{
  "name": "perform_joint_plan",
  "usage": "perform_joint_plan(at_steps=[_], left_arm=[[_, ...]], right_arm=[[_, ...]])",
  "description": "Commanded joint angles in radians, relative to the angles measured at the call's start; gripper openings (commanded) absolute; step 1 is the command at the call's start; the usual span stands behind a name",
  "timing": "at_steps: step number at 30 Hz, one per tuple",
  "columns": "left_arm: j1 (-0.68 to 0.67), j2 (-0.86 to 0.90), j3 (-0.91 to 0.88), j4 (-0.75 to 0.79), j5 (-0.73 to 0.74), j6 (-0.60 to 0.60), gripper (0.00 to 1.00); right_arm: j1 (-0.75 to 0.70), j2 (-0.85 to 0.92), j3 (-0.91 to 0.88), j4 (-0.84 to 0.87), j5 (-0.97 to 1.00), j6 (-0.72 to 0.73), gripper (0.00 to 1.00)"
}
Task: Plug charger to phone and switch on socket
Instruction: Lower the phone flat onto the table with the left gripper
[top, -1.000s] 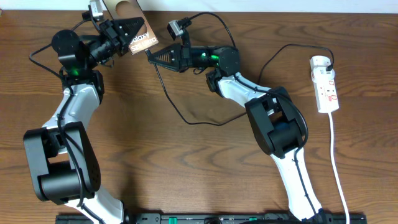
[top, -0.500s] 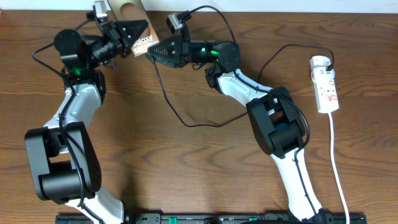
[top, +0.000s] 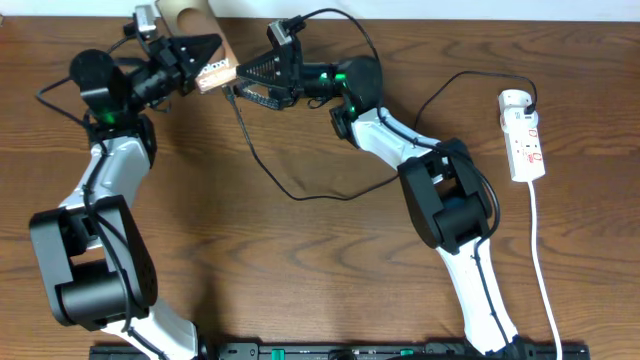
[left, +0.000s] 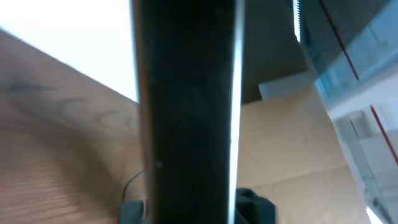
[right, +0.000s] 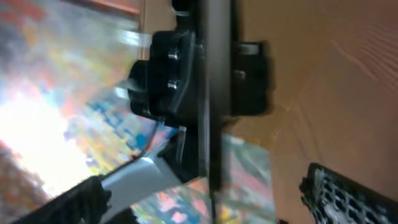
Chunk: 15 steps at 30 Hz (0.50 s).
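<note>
My left gripper (top: 203, 60) is shut on the phone (top: 212, 72), a brown slab held up off the table at the back left. In the left wrist view the phone (left: 186, 112) fills the middle as a dark bar between my fingertips (left: 256, 208). The right gripper (top: 240, 84) stands open just right of the phone's lower end, nothing in it. The right wrist view shows the phone (right: 216, 93) edge-on, with the thin charger cable (right: 214, 202) hanging from its lower end between my open right gripper (right: 211, 199). The charger (top: 262, 160) loops over the table to the white socket (top: 524, 135).
The socket's white cord (top: 540, 260) runs down the right side toward the front edge. A black camera cable (top: 345, 22) arches above the right wrist. Brown cardboard (left: 292, 155) shows behind the table's back edge.
The right gripper has gone from shut on the charger's tip to fully open and let it go. The left arm has swung a little left with the phone.
</note>
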Motion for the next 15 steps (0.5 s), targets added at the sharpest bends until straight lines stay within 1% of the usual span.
perform_joint_plan(at_steps=[1,4,5,8,12,15], left_arm=[[0.046,-0.008,0.003,-0.12,0.002,0.117,0.07],[0.065,-0.008,0.003,-0.304,-0.014,0.252,0.07],[0.069,-0.008,0.003,-0.397,-0.02,0.32,0.07],[0.068,-0.008,0.003,-0.526,-0.028,0.434,0.07],[0.066,-0.008,0.003,-0.774,-0.106,0.618,0.07],[0.057,-0.008,0.003,-0.924,-0.167,0.732,0.07]], right_arm=[[-0.04,-0.015,0.016,-0.128,-0.035,-0.204,0.99],[-0.068,-0.015,0.016,-0.256,-0.042,-0.317,0.99],[-0.077,-0.015,0.016,-0.285,-0.043,-0.346,0.99],[-0.105,-0.015,0.018,-0.342,-0.057,-0.388,0.99],[-0.154,-0.015,0.024,-0.407,-0.079,-0.441,0.99],[-0.184,-0.015,0.024,-0.452,-0.082,-0.467,0.99]])
